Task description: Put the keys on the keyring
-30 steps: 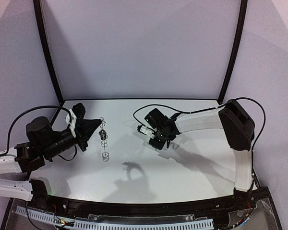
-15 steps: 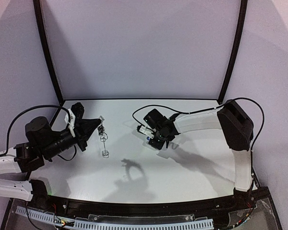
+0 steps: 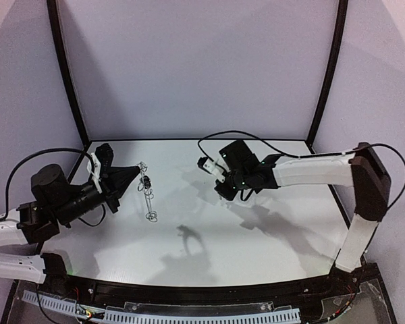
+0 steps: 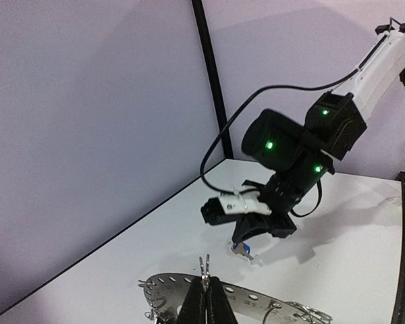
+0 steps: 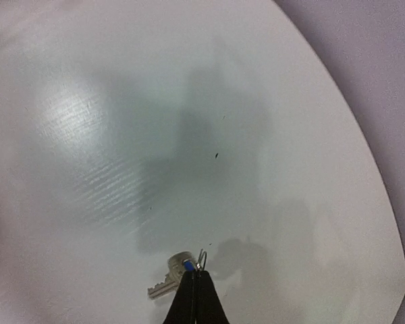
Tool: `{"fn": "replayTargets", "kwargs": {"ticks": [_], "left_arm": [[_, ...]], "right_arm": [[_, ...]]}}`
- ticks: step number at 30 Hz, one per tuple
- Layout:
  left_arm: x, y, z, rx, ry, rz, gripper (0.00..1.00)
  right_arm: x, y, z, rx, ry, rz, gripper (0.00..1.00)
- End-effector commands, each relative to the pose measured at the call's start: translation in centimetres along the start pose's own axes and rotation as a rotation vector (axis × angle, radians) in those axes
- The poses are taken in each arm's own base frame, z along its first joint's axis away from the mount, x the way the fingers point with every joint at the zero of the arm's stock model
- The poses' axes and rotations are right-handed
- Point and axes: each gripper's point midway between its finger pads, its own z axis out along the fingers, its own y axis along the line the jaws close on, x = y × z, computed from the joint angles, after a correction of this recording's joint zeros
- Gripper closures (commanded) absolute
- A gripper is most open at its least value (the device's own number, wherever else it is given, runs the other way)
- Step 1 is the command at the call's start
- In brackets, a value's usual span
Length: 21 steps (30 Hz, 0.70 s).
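Your right gripper (image 5: pixel 193 287) is pinched shut on the small wire loop of the blue-tagged key (image 5: pixel 175 266), which hangs at its fingertips above the table (image 5: pixel 108 121). Your left gripper (image 4: pixel 202 297) is clamped on the rim of the keyring (image 4: pixel 233 293) and holds it on edge, well apart from that key. Both pieces are in hand, but no threading shows yet. I cannot make out the black-headed key.

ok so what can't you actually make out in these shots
Keyring: left wrist view, lower part cut off by the bottom edge and the left pincer.
Blue-tagged key: right wrist view, head partly behind the right pincer; top view, too small.
Any second key: seen in no view.
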Motion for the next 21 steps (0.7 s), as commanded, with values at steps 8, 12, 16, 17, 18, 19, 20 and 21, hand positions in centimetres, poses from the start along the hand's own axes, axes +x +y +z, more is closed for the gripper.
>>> {"fn": "replayTargets", "kwargs": {"ticks": [8, 12, 16, 17, 18, 19, 20, 21], "left_arm": [[-1.5, -1.3, -0.1, 0.088, -0.052, 0.032, 0.99], [-1.9, -2.4, 0.0, 0.157, -0.049, 0.054, 0.99], [-2.3, -3.8, 0.2, 0.246, -0.040, 0.062, 0.99], [-2.1, -4.4, 0.3, 0.280, -0.026, 0.061, 0.99], [-1.9, -4.8, 0.5, 0.307, -0.008, 0.059, 0.99], [-1.9, -5.2, 0.6, 0.329, 0.008, 0.059, 0.99], [-1.8, -5.5, 0.7, 0.348, 0.020, 0.057, 0.99], [-1.7, -5.9, 0.9, 0.374, 0.032, 0.053, 0.99]], "right_arm": [[-7.9, 1.6, -10.8, -0.168, -0.556, 0.001, 1.00], [-8.8, 3.0, -14.7, -0.261, -0.694, -0.046, 1.00], [-9.5, 5.1, -19.5, -0.406, -0.856, -0.112, 1.00], [-9.5, 5.5, -20.5, -0.437, -0.883, -0.127, 1.00], [-9.6, 6.0, -21.6, -0.473, -0.913, -0.143, 1.00], [-9.6, 6.5, -22.6, -0.516, -0.939, -0.161, 1.00], [-9.5, 7.2, -23.6, -0.566, -0.965, -0.181, 1.00], [-9.5, 7.6, -24.5, -0.605, -0.989, -0.195, 1.00]]}}
